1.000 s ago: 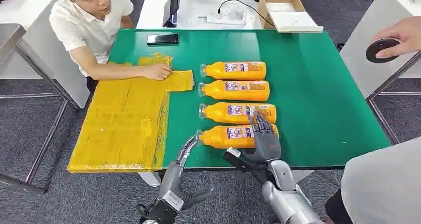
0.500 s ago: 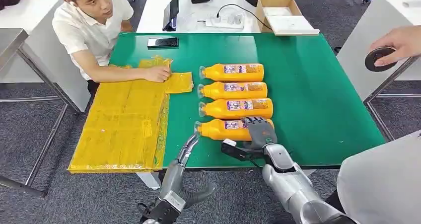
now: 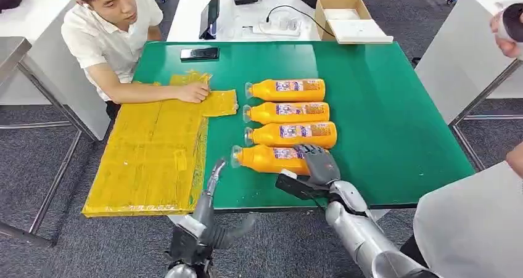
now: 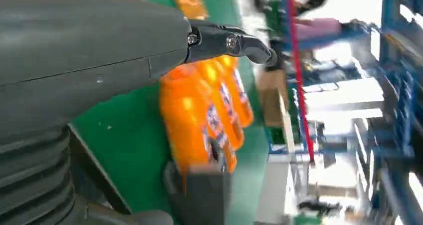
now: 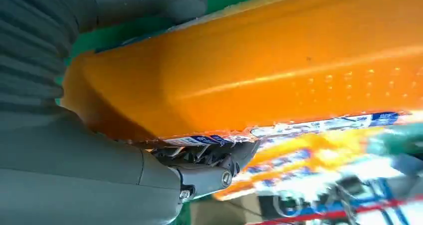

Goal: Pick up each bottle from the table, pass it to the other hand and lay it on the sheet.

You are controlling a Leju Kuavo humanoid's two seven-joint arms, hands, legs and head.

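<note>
Right hand clamped on nearest bottle; left hand at 9 o'clock, apparently spread for handover.

Bright even indoor light, soft shadows, wrist views motion-blurred (background overexposed)

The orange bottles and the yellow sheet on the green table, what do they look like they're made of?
Orange bottles: probably opaque glossy orange plastic; highlights run along the sides, caps look see-through, printed labels wrap them. Yellow sheet: likely thin shiny plastic film, judging by its wrinkles and glare. Right hand grips the nearest bottle.
</note>
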